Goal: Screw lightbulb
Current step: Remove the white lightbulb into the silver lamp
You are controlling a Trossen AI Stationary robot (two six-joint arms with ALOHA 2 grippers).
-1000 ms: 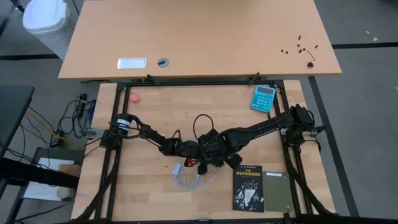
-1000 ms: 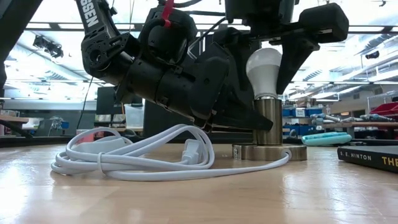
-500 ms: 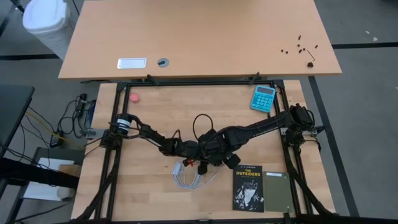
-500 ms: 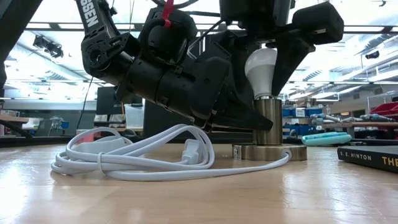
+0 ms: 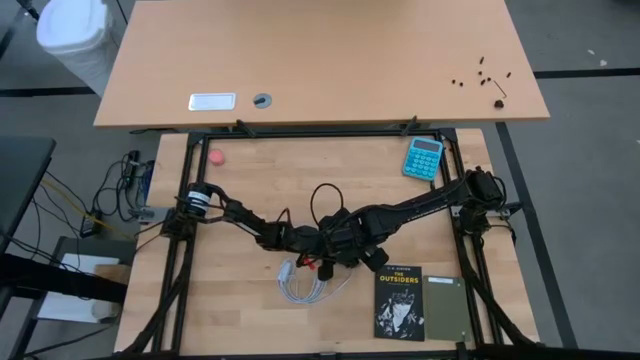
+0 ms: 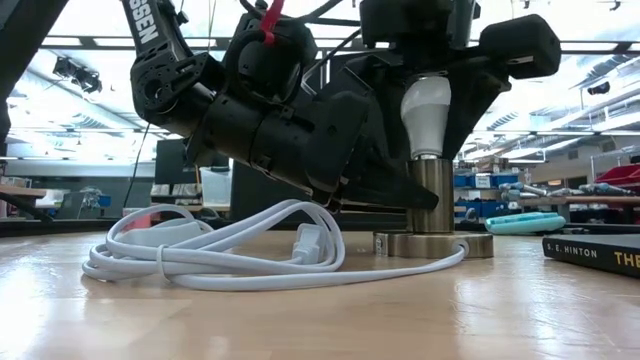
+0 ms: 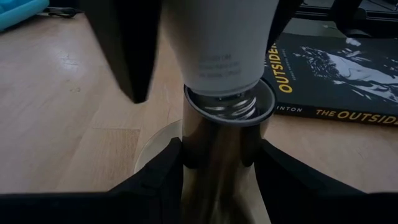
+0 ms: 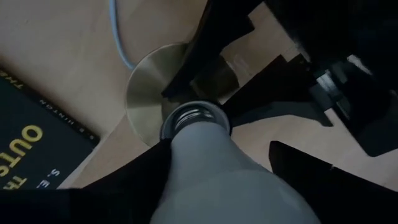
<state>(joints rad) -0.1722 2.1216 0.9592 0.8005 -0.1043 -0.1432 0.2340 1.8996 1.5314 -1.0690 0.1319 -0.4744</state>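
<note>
Nearest me the white cable (image 6: 215, 255) lay coiled on the table (image 6: 320, 320). Behind it the lightbulb (image 6: 425, 115) stood upright, base down in the metal socket (image 6: 432, 215), threads partly showing. The right gripper (image 6: 425, 95) came down over it, fingers (image 8: 140, 180) closed on its white body. The left gripper (image 7: 221, 155) was clamped around the socket's stem. Farther off lay a book (image 5: 399, 301) and a blue calculator (image 5: 423, 157).

The right gripper (image 6: 428, 100) now sits lower over the lightbulb (image 6: 427, 112), its fingers (image 6: 505, 50) narrower than a second ago and pressing the glass. More of the bulb's top is hidden behind them.
</note>
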